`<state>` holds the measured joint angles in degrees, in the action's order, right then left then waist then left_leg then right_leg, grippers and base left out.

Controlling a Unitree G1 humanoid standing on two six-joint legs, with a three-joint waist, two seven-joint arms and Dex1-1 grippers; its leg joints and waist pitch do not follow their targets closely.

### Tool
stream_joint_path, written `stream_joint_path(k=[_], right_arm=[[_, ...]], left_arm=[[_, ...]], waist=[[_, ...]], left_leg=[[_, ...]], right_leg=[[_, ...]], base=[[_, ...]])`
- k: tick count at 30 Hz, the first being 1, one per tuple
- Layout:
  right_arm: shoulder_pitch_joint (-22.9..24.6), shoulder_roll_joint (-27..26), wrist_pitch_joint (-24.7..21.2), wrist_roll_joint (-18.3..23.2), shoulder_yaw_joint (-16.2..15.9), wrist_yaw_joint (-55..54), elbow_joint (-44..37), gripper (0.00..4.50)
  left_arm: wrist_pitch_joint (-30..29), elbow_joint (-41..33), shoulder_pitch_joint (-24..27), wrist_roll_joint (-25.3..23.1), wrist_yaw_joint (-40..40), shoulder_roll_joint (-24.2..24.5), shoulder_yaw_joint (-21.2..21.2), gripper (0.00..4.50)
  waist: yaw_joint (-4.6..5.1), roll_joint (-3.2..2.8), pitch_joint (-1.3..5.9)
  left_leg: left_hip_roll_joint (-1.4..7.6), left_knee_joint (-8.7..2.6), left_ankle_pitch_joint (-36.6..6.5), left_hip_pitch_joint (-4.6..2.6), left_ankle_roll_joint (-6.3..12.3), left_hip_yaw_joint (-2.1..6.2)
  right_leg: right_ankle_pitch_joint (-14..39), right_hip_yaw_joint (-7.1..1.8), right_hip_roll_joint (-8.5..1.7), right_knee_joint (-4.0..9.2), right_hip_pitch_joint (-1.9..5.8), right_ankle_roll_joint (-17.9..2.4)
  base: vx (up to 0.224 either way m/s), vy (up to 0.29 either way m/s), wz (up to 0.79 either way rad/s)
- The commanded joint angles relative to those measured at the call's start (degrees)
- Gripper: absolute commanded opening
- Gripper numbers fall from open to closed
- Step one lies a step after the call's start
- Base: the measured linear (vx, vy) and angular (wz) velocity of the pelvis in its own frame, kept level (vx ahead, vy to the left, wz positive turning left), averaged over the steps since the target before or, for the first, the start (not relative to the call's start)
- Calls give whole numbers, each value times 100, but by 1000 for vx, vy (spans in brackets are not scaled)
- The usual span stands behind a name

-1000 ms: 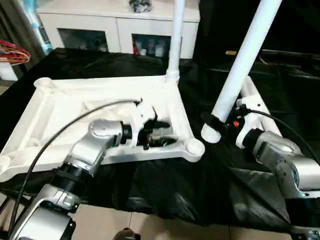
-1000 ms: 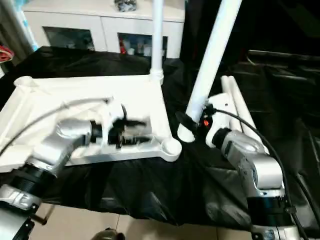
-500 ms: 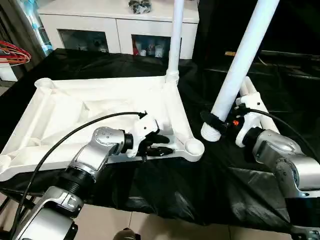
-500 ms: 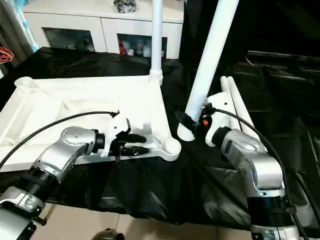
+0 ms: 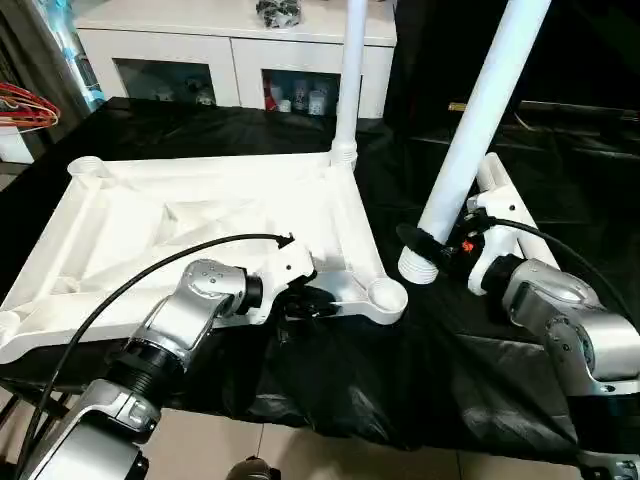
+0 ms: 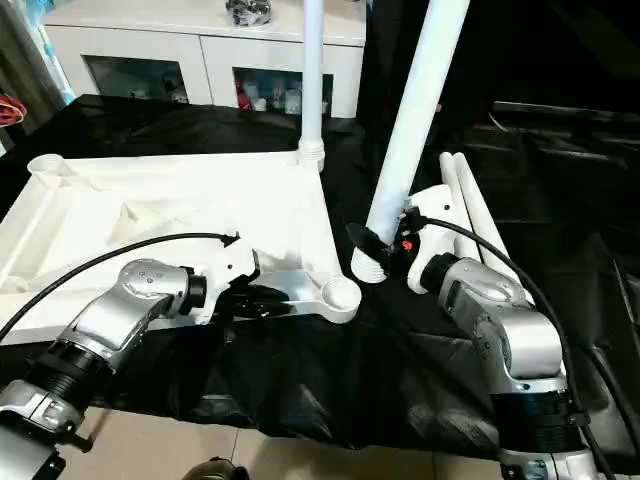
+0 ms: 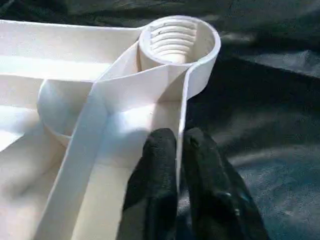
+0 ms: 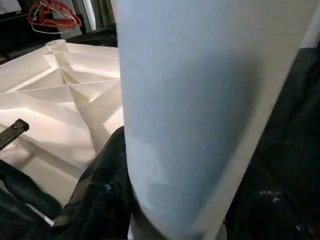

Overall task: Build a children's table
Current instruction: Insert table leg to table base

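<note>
The children's table top (image 5: 200, 215) lies upside down on the black cloth. One white leg (image 5: 350, 70) stands upright in its far right corner socket. My left gripper (image 7: 179, 137) is shut on the thin near rim, just beside the open threaded near right socket (image 7: 179, 40); it also shows at the rim as left gripper (image 5: 305, 300). My right gripper (image 5: 440, 245) is shut on a second leg (image 5: 480, 110). That leg tilts up and away, and its thick threaded end hangs just to the right of the near right socket (image 5: 385, 295).
Two more white legs (image 6: 470, 200) lie on the black cloth (image 5: 350, 380) behind my right wrist. A white cabinet with glass doors (image 5: 230, 50) stands at the back. Red hangers (image 5: 25, 100) sit at the far left. The cloth's front edge drops to the floor.
My left gripper has pulled back from inside the table top to its near rim and shut on it. The right gripper and its leg have barely moved.
</note>
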<state>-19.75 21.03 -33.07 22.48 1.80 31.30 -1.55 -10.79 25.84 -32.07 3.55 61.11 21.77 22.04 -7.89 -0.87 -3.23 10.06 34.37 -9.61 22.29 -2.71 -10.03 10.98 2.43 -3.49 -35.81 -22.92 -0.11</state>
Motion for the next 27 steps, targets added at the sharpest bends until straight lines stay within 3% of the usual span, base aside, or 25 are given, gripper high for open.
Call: stream_joint_path(k=[1,7,13,14,15,18,27], right_arm=[[-63,12,23,-7,5,14,-3,190],[-54,-1,22,4,16,35,16,190],[-75,-2,16,9,25,60,59,190],[-79,-2,15,9,24,63,66,190],[-79,-2,15,9,24,64,66,190],[-82,-6,13,10,25,70,71,190],[-86,-15,6,17,23,86,70,190]], left_arm=[[-59,-45,26,-124,46,57,130,4],[47,-44,20,-259,92,121,183,0],[298,-25,34,-439,0,178,232,0],[87,-11,3,-324,-38,99,131,0],[67,-12,-1,-311,-36,93,121,28],[-43,-65,-4,-252,-69,57,29,55],[-88,-159,75,-280,-27,135,7,62]], waist=[[26,30,406],[52,34,404],[116,37,380],[125,41,383],[123,36,382],[123,45,374],[122,41,390]], left_leg=[[291,-426,-1177,-129,-122,108],[282,-418,-1150,-126,-87,98],[285,-440,-1342,-134,-120,106],[285,-435,-1355,-141,-130,104],[286,-434,-1370,-148,-129,103],[282,-433,-1394,-141,-126,103],[286,-431,-1270,-133,-89,105]], right_leg=[[1184,-252,-486,441,233,-979],[1038,-251,-480,437,241,-1049],[1462,-251,-488,479,234,-979],[1479,-252,-487,476,232,-983],[1529,-252,-492,486,224,-995],[1672,-255,-497,505,223,-973],[1400,-252,-486,473,224,-1005]], base=[[0,0,0],[0,0,0],[0,0,0],[0,0,0],[0,0,0],[0,0,0],[0,0,0]])
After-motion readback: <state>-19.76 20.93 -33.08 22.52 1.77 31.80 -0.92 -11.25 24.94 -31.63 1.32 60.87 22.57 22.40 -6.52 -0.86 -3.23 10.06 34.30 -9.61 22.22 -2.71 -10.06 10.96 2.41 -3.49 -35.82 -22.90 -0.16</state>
